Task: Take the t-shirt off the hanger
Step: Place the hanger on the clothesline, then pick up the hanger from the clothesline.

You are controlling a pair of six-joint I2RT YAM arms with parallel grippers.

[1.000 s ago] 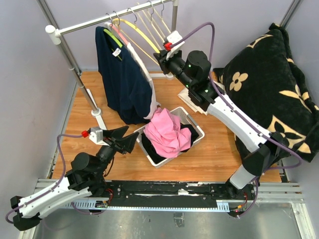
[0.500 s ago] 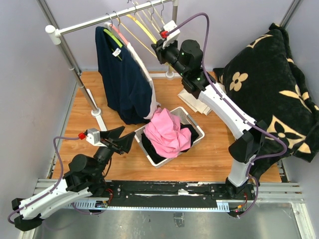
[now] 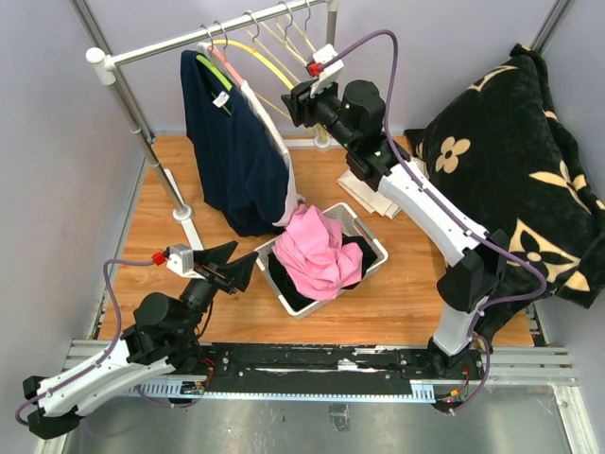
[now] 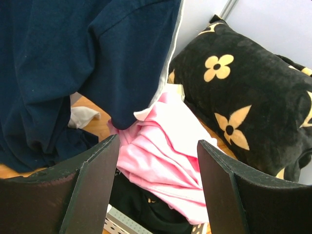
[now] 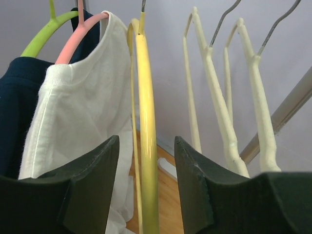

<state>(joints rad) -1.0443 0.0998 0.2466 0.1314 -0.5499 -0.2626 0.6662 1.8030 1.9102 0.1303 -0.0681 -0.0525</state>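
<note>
A navy t-shirt [image 3: 232,151] hangs on a green hanger [image 5: 41,36] at the rail's left end. Beside it a white t-shirt [image 5: 83,112] hangs on a pink hanger [image 5: 78,34]. My right gripper [image 3: 288,104] is up at the rail, open. The bare yellow hanger [image 5: 146,122] runs between its fingers with a gap on each side. My left gripper [image 3: 241,265] stays low at the front left, open and empty. It faces the navy t-shirt's [image 4: 73,63] hem and a pink t-shirt [image 4: 165,151].
The pink t-shirt [image 3: 317,251] lies on dark clothes in a white basket [image 3: 373,241] mid-floor. Several bare cream hangers [image 5: 214,97] hang right of the yellow one. The rail [image 3: 189,40] stands on a post at left. A black floral cushion [image 3: 510,161] fills the right side.
My right gripper shifted a little toward the rail with the yellow hanger, then spread its fingers off it. My left arm has barely moved.
</note>
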